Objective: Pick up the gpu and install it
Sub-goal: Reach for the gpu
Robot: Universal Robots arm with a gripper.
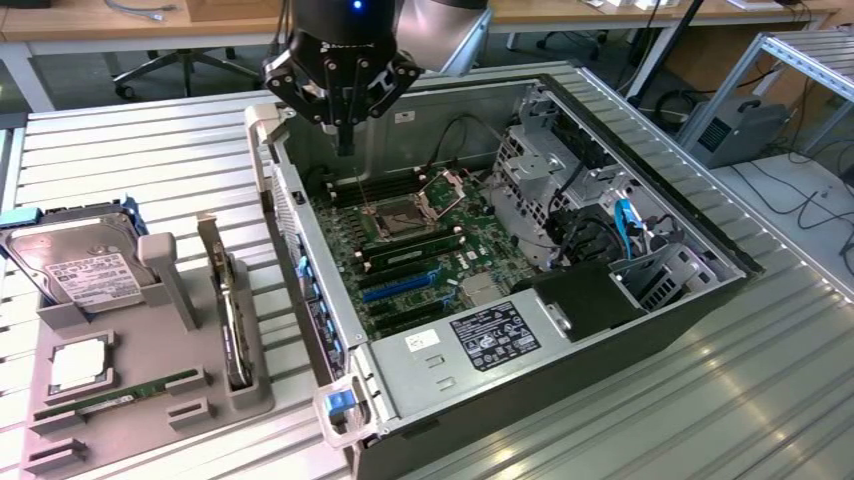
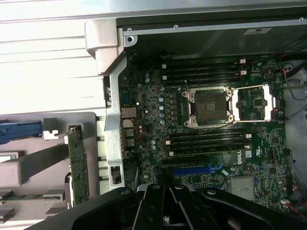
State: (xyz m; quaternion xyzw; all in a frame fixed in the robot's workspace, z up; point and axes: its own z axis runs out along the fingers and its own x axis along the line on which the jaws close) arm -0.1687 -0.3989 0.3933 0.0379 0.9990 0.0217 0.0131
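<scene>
Pincer (image 1: 344, 140) above case (image 1: 296, 250), gpu (image 1: 235, 330) outside

Single arm (image 1: 447, 30) coming down from above, hand (image 1: 344, 138) pointing straight down, closed tight, empty.

gpu (image 1: 235, 325) stands on edge in tray (image 1: 140, 350), exterior view's left of case (image 1: 414, 390); hard drive (image 1: 80, 270) behind memory stick (image 1: 114, 397); tool (image 1: 344, 135) above case.

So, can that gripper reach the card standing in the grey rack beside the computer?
Probably yes: the gpu stands on edge with nothing above it; the gripper hangs shut over the open case.
</scene>
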